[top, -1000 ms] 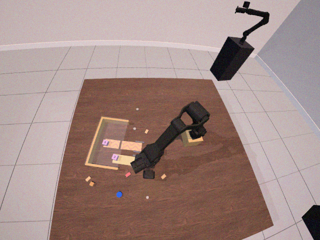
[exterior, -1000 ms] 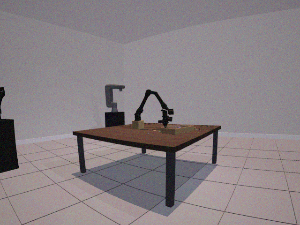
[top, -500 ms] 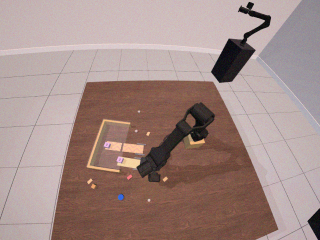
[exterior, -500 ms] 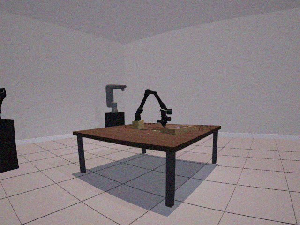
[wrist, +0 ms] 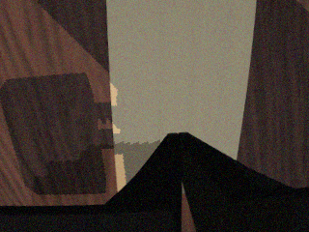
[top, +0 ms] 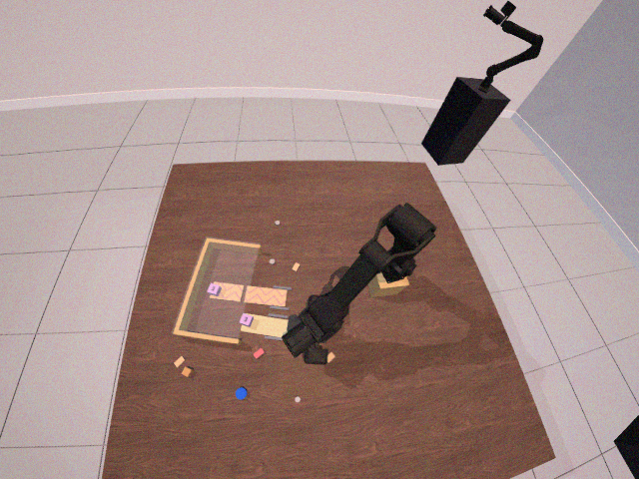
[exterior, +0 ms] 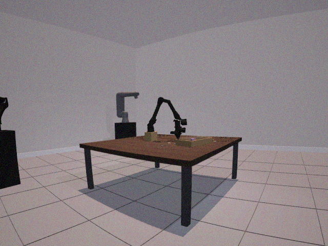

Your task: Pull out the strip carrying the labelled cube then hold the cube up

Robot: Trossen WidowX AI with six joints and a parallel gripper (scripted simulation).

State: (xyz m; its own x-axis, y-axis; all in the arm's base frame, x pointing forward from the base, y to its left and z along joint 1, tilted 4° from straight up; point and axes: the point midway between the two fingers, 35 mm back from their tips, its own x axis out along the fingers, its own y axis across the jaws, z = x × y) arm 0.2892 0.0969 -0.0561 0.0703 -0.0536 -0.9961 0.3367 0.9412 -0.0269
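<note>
Claw (top: 287,335) clenched on the near end of the plain strip (top: 264,325), maybe pinching it, maybe just pressing. Labelled cube (top: 246,319) riding its far end, at the tray (top: 195,278) mouth. Drag slow, straight, low; avoid jolting the cube or brushing the split zigzag strip (top: 251,294).

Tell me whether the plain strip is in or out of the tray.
Partly out. In the top view the plain strip sticks past the tray's open side, with its cube at the glass edge; the shut gripper presses its outer end.
</note>
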